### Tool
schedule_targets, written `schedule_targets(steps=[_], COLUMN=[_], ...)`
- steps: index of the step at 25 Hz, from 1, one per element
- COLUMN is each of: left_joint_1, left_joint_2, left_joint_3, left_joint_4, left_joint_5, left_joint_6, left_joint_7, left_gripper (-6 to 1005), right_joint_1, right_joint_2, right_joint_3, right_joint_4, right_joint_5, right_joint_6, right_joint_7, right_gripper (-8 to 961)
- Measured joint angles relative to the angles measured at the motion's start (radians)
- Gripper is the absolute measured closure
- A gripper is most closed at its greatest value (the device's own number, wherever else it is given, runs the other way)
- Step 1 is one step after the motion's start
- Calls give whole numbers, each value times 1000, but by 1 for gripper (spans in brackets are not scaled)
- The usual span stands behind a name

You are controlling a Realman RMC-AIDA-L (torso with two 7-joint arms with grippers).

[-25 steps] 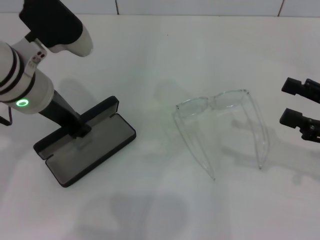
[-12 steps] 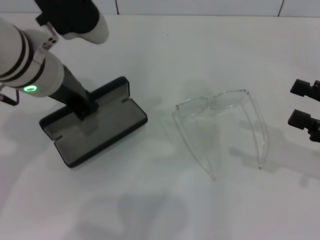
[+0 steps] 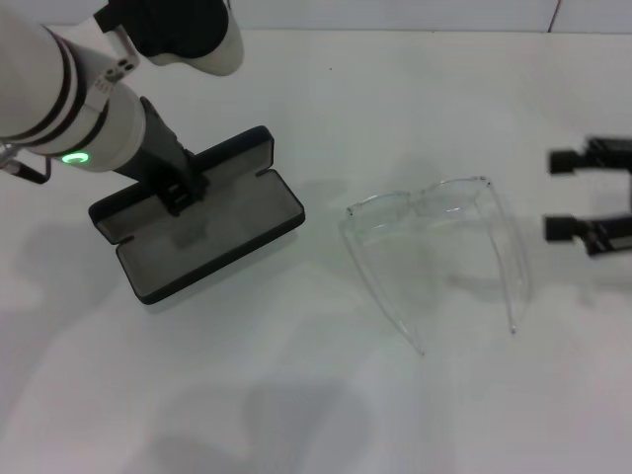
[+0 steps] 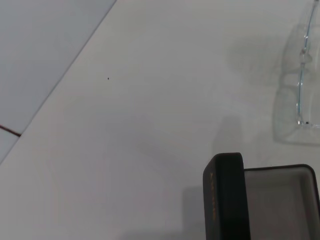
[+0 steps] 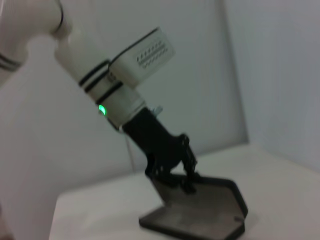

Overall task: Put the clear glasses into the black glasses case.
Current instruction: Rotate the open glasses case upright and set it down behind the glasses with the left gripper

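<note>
Left gripper [image 3: 183, 193] clamped on rear wall of open black glasses case [image 3: 212, 237]. Clear glasses [image 3: 439, 247] lie apart on table [image 3: 316, 395]. Right gripper [image 3: 568, 195] open, holding nothing, beside them.

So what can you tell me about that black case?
The case is matte black, rectangular with rounded corners, and is held open above the white table, showing a grey lining. Its lid stands up along the far edge, with small orange lettering visible in the left wrist view. The left gripper is at the hinge side, holding it. The glasses lie apart to its right; nothing is inside.
</note>
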Motion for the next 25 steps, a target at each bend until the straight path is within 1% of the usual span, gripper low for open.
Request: schedule_targets(steps=[1, 2, 4, 6, 7, 8, 9, 10, 13, 15, 18, 24, 25], left_joint_1=[3, 6, 14, 24, 27, 30, 33, 36, 57, 77, 99, 106, 106], left_joint_2=[0, -1, -1, -1, -1, -1, -2, -2, -2, -2, -2, -2, -2], left_joint_3=[-1, -2, -6, -6, -5, -3, 1, 5, 29, 46, 59, 65, 66], left_joint_4=[0, 0, 1, 2, 2, 3, 3, 3, 5, 17, 30, 31, 31], left_joint_5=[0, 0, 1, 1, 1, -1, -4, -7, -16, -16, -13, -10, -10], left_joint_6=[0, -1, -7, -27, -37, -47, -54, -60, -82, -87, -88, -89, -89], left_joint_7=[0, 0, 0, 1, 1, 1, 1, 1, 14, 34, 43, 49, 51], left_gripper=[793, 794, 794, 794, 794, 794, 794, 794, 794, 794, 793, 793, 793], right_joint_1=[0, 90, 161, 256, 318, 350, 409, 453, 557, 604, 647, 662, 665], right_joint_2=[0, 7, 19, 34, 43, 46, 54, 61, 82, 94, 109, 114, 116], right_joint_3=[0, -5, -8, -12, -19, -24, -33, -40, -53, -70, -124, -230, -249], right_joint_4=[0, -104, -161, -192, -189, -179, -156, -130, -54, -19, 17, 71, 85], right_joint_5=[0, -112, -218, -346, -415, -453, -517, -571, -701, -757, -794, -798, -799], right_joint_6=[0, 0, 0, -1, 0, 2, 9, 20, 64, 93, 141, 222, 236], right_joint_7=[0, 111, 173, 226, 245, 252, 259, 260, 257, 254, 253, 251, 251], right_gripper=[118, 119, 121, 122, 123, 124, 125, 126, 128, 130, 133, 138, 152])
